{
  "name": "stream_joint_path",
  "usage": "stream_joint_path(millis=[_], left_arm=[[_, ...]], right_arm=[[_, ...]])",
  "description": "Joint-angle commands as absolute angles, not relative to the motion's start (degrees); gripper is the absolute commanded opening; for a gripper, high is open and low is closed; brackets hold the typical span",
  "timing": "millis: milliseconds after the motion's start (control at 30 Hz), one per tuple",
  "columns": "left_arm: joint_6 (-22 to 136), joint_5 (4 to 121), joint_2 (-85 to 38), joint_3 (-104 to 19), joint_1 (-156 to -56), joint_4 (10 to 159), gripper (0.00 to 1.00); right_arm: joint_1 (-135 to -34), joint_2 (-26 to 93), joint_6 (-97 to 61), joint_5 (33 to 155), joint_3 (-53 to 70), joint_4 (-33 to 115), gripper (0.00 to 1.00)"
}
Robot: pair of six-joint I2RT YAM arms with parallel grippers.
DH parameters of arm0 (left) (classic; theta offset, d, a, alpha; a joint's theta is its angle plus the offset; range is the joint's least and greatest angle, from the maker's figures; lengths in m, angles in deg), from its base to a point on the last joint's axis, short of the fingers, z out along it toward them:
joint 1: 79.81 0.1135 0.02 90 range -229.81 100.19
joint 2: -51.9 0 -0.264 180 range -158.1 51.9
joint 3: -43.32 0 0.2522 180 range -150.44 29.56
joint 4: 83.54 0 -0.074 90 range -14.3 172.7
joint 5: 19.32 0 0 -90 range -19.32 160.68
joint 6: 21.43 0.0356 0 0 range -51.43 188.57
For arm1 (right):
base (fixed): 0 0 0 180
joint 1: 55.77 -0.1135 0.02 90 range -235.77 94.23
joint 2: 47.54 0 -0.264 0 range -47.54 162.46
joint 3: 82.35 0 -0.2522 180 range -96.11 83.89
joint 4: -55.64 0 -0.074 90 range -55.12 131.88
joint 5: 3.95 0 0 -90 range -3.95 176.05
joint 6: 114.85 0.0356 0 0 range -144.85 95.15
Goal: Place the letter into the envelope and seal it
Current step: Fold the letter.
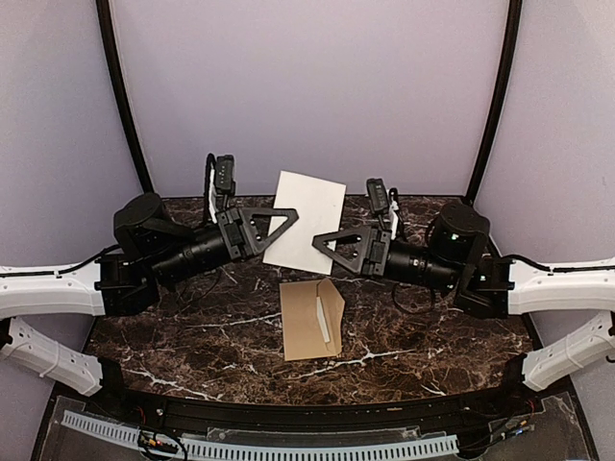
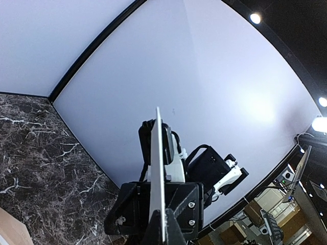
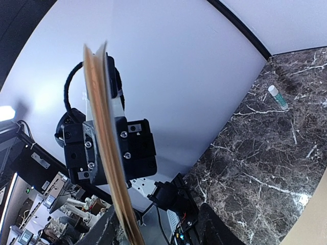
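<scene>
- Both wrist views catch the letter (image 2: 157,168) edge-on only, so its faces stay unseen.
- The envelope (image 2: 10,232) is cropped to one corner.
- The green tube (image 3: 278,97) is too small to identify.

One letter (image 1: 313,204), one envelope (image 1: 300,328), one white-capped green tube (image 3: 279,97)

**Left arm** (image 1: 183,252): extended high toward the letter (image 1: 309,216) from its left side, forearm angled inward.

**Left gripper** (image 1: 288,215): clamped flat on the letter's left edge, with the sheet held raised.

**Right arm** (image 1: 432,264): extended high toward the letter from its right side, forearm angled inward.

**Right gripper** (image 1: 319,241): set at the letter's lower right edge. The fingers (image 3: 104,229) are parted and the sheet's edge is seen between them. Contact with either finger cannot be judged for certain.
</scene>
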State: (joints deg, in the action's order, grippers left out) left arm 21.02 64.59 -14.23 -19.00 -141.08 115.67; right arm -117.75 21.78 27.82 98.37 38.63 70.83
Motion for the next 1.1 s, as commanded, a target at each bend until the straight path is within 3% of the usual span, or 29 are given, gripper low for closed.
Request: stream_joint_path(millis=[0, 333, 667, 767, 833, 967, 1033, 1067], left_arm=[[20.46, 65.48, -14.32, -18.27, -141.69, 119.02, 0.00], [20.89, 65.48, -14.29, -18.22, -141.73, 118.38, 0.00], [20.67, 64.30, -14.79, -18.34, -141.76, 118.23, 0.00], [20.59, 63.99, -15.00, -18.34, -141.77, 117.94, 0.00], [20.51, 63.77, -15.08, -18.42, -141.74, 117.44, 0.00], [20.33, 63.77, -15.13, -18.43, -141.68, 116.30, 0.00], [20.79, 64.20, -14.81, -18.54, -141.74, 114.97, 0.05], [21.00, 64.45, -14.64, -18.70, -141.70, 113.44, 0.13]], right_arm=[[-118.32, 22.38, 27.71, 98.56, 35.87, 76.72, 0.47], [-118.41, 22.99, 26.81, 98.26, 34.11, 77.17, 0.30], [-118.45, 23.14, 26.51, 98.00, 33.57, 77.94, 0.20], [-118.50, 23.14, 26.49, 97.96, 33.59, 77.98, 0.13], [-118.46, 22.95, 26.48, 97.77, 33.76, 78.06, 0.02], [-118.48, 22.09, 25.94, 96.81, 34.20, 77.41, 0.00], [-118.45, 21.21, 25.39, 95.81, 34.39, 76.17, 0.00], [-118.47, 20.75, 25.04, 95.01, 34.47, 74.96, 0.00]])
